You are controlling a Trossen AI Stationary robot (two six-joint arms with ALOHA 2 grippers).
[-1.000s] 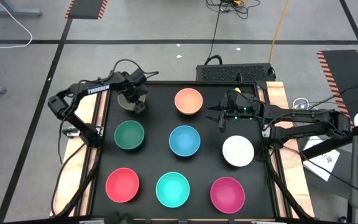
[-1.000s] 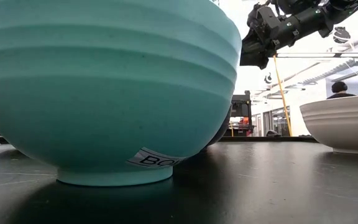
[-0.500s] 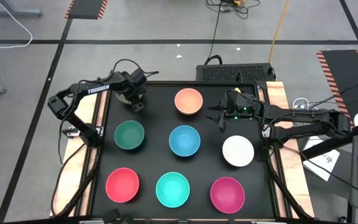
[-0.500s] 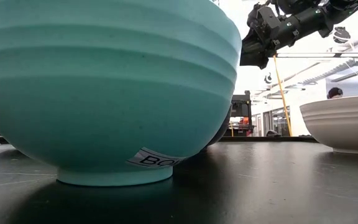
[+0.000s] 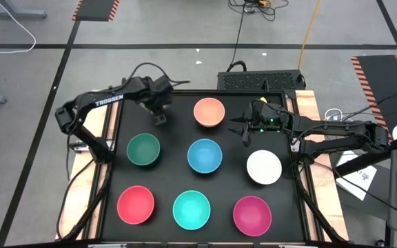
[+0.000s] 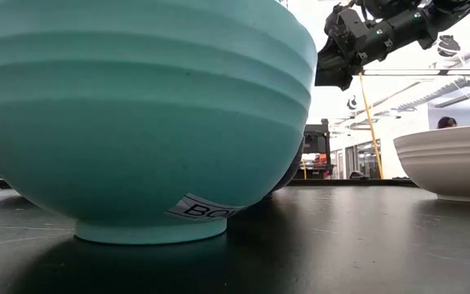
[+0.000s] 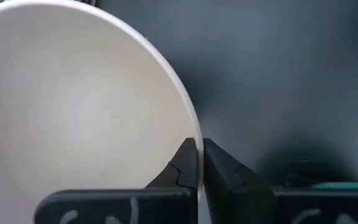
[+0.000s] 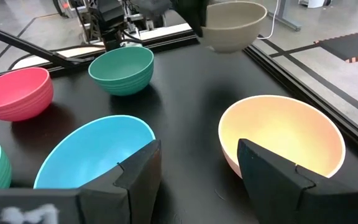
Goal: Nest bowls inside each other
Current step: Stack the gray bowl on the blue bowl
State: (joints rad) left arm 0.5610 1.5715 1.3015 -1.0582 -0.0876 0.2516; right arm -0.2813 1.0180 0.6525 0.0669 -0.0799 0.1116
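Note:
My left gripper [image 5: 158,110] is at the table's far left, shut on the olive-grey bowl [image 8: 232,25], which hangs above the black table top. Seven more bowls stand on their bases: peach-orange [image 5: 209,111], dark green [image 5: 143,149], blue [image 5: 205,155], white [image 5: 264,167], red-pink [image 5: 136,204], turquoise [image 5: 191,210] and magenta [image 5: 252,215]. My right gripper [image 5: 236,129] hovers open between the peach-orange and white bowls and holds nothing. My left gripper pinches the olive-grey bowl's rim [image 7: 193,138], with one finger [image 7: 182,165] inside the bowl and the other [image 7: 225,171] outside its wall. The fingers come from above, pointing steeply down. The bowl is lifted clear of the table, mouth up.
The bowls stand in three rows on the black mat [image 5: 167,176], with narrow gaps between them. The spot at the far left under the lifted bowl is bare. Wooden table edges [image 5: 309,110] flank the mat. A black box [image 5: 260,80] sits behind the far edge.
My left gripper has shut on the olive-grey bowl's rim. It has then risen and swung toward the table's right, toward the peach-orange bowl. The bowl has come off the mat and now hangs clear.

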